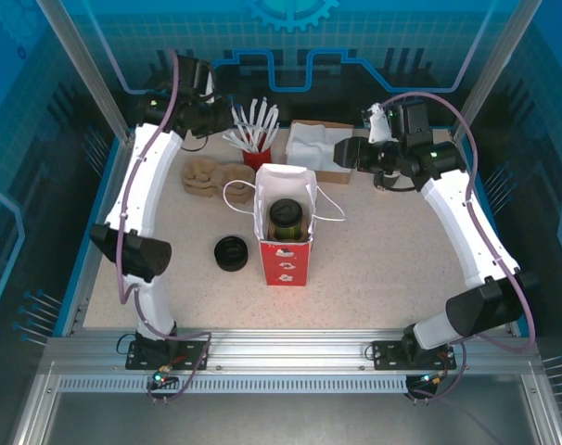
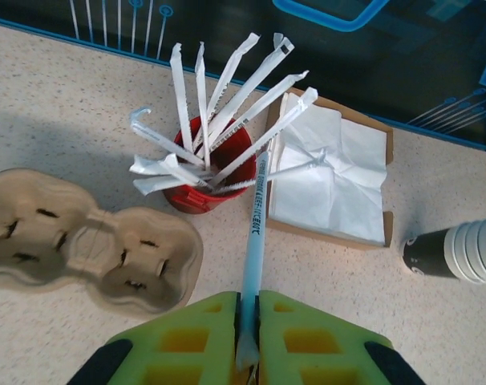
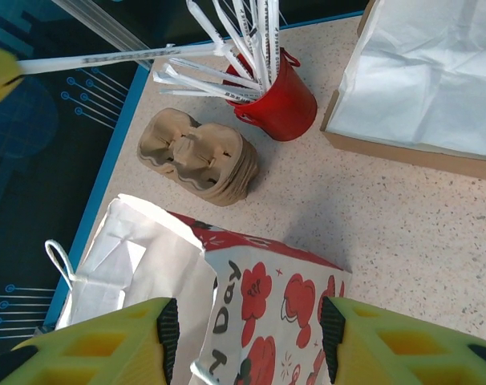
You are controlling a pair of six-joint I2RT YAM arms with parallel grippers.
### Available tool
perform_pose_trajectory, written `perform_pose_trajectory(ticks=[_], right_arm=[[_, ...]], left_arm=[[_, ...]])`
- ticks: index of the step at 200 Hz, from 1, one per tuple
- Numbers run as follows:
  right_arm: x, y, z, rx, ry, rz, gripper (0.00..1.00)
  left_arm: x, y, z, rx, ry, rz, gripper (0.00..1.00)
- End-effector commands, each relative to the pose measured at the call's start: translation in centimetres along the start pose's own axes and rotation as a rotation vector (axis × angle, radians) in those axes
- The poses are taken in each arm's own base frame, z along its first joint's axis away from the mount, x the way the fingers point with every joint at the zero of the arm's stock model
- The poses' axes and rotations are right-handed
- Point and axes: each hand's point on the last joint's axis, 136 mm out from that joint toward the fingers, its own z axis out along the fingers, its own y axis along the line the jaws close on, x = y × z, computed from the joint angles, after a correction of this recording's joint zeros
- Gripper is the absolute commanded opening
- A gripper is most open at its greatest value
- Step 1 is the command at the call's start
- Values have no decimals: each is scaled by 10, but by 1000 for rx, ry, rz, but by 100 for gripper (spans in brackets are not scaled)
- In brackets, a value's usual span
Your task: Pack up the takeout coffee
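The takeout coffee [image 1: 286,217], a small olive-green cup with a black lid, stands upright inside the open red-and-white paper bag [image 1: 283,243] at the table's middle. My left gripper [image 2: 249,303] is shut on a paper-wrapped straw [image 2: 255,228], high up, just left of the red cup of straws [image 2: 203,172]; it sits at the back left [image 1: 214,109]. My right gripper [image 3: 247,321] stands part open high up near the napkin box, touching nothing; it hovers right of the bag's back [image 1: 344,151].
A stack of brown cup carriers [image 1: 203,176] lies left of the bag and a black lid stack [image 1: 232,252] near its front left. A box of white napkins [image 2: 331,172] sits at the back, with white-rimmed empty cups [image 2: 459,253] standing beside it.
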Motion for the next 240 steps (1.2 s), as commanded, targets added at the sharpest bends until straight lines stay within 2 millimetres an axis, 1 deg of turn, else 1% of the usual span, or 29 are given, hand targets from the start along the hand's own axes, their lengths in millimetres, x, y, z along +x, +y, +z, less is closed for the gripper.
perform_pose_trajectory(ticks=[1,36,52,69,85,97,113,137,159,171,181,192,202,215,231,240], right_arm=[[-20,7,3,-40,-31,-24,53],[-35,12,13,-59,-23,-50,52],[-41,11,15,-52,-32,-63,52],[-50,11,14,-40,-51,-73,52],[-65,12,5,-17,-69,-69,52],[-74,13,0,-13,-67,-71,52],[-83,10,-2,12,-66,-63,52],[-84,-1,3,18,-48,22,52],[-79,-1,6,-27,-21,61,51],[-71,-1,13,-48,5,51,51],[-63,-7,18,-43,32,61,51],[-53,-11,22,-43,66,88,51],[-43,-11,24,-58,101,104,50],[-30,-11,25,-51,133,135,50],[-17,-5,19,-69,143,121,50],[-11,-5,15,-57,139,116,50]], left_arm=[[8,0,-48,-6,-9,82,12],[19,-14,-88,56,-17,200,12],[23,-20,-110,73,-34,244,12],[25,-30,-134,126,-61,253,12],[24,-42,-158,194,-98,256,12],[25,-46,-171,228,-122,255,12],[31,-54,-181,289,-120,270,11],[50,-65,-187,383,-79,295,11],[71,-73,-196,456,-43,338,13],[85,-75,-201,476,-28,370,12],[98,-76,-204,486,-5,412,12],[114,-74,-206,480,29,441,12],[127,-69,-204,471,64,468,11],[141,-62,-200,436,95,506,8],[160,-57,-197,434,147,550,8],[169,-53,-194,415,178,582,9]])
